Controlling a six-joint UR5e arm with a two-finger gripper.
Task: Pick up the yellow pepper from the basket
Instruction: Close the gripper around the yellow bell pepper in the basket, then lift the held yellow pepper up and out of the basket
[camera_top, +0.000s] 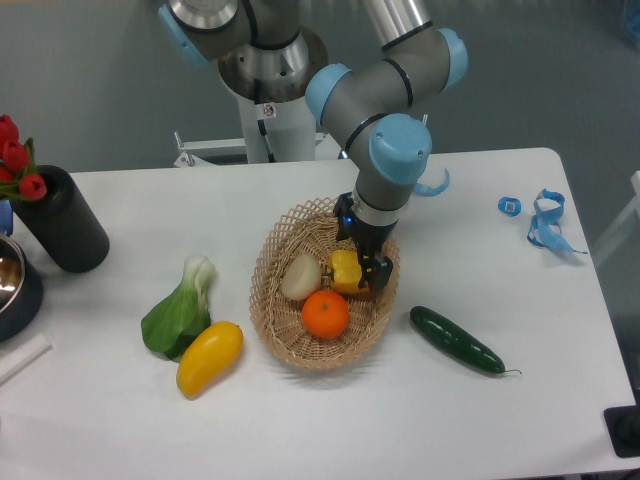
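inside the basket (275, 300), glossy yellow pepper (345, 270).

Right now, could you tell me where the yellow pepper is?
The pepper sits in the basket at its right side, just above the orange and right of the onion, partly under the gripper.

basket (290, 345) mid-table (120, 420) | inside: pepper (345, 271) at 1 o'clock under hand (365, 268), onion (300, 276) at 10, orange (325, 313) at 6 | cucumber (457, 340) at basket's 3 | squash (209, 357), bok choy (180, 310) at its 9
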